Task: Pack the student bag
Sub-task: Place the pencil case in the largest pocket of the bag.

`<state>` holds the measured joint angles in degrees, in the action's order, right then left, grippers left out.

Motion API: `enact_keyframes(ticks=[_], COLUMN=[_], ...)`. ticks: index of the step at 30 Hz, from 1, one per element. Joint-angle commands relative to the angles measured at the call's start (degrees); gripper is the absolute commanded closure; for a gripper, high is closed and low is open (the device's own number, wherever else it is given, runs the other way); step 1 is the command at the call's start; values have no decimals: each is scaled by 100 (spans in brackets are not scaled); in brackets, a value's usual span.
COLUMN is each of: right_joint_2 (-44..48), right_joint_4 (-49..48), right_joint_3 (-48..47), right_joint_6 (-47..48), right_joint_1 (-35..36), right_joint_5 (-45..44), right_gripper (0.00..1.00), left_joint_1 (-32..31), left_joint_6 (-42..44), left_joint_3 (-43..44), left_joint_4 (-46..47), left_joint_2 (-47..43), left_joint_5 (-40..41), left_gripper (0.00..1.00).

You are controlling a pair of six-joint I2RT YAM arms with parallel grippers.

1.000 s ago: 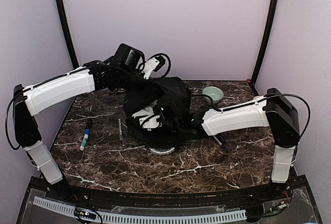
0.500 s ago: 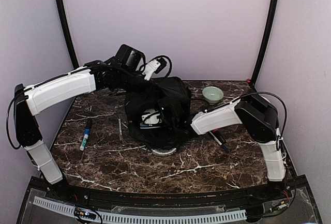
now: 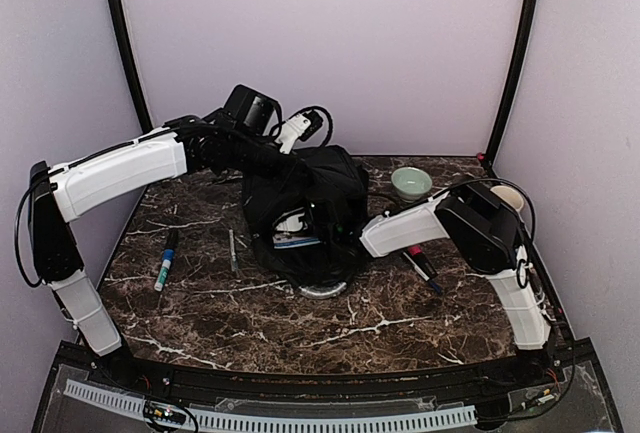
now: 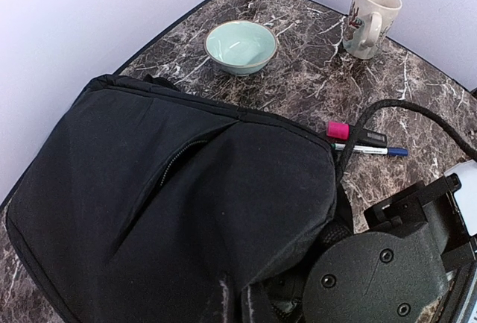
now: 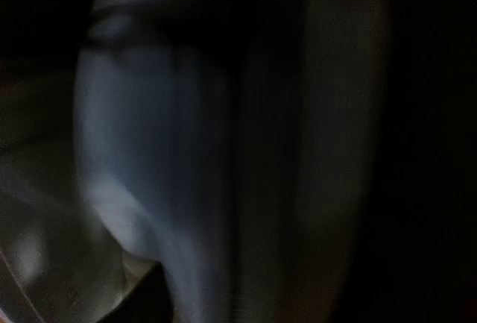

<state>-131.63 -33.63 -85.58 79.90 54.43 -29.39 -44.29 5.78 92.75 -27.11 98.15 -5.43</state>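
Large black fabric student bag (image 3: 325, 188) at table centre, mouth facing 6 o'clock. The left gripper (image 4: 237, 304) is clamped on its upper fabric, tenting the opening. The right gripper is buried inside, entering from 3 o'clock; wrist view dark, so cannot tell jaw spread or contents.

Judgement: hold the mouth high, release deep, withdraw straight.

You're looking down on the bag (image 4: 171, 204), black fabric filling the lower left, a zip (image 4: 179, 160) slanting across it. Beyond it sits a green bowl (image 4: 240, 45), with a mug (image 4: 370, 10) farther right. Two pens (image 4: 373, 149) lie on the table (image 4: 313, 77) just beside the bag.
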Motion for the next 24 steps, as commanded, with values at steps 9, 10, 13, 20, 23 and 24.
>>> enact_keyframes(ticks=[9, 10, 13, 20, 23, 24], right_joint_2=[893, 1007, 1375, 2436, 2874, 3067], right_joint_4=[-314, -255, 25, 1591, 2981, 3439], right_joint_3=[769, 892, 1287, 1807, 1770, 1733], right_joint_6=[-175, -181, -301, -1331, -2250, -2593], right_joint_1=[178, 234, 448, 1041, 1178, 1197], right_joint_5=[-155, -153, -162, -138, 284, 506], right_gripper=[32, 30, 25, 23, 21, 21], left_joint_1=[-62, -62, -47, 14, 50, 56], left_joint_6=[93, 106, 148, 136, 102, 92], left_joint_3=[147, 129, 120, 151, 25, -35], left_joint_4=[300, 317, 329, 191, 201, 224], left_joint_2=[-146, -153, -143, -56, -42, -32], left_joint_5=[-200, -169, -119, -24, -7, 6], left_gripper=[100, 100, 100, 100, 100, 100])
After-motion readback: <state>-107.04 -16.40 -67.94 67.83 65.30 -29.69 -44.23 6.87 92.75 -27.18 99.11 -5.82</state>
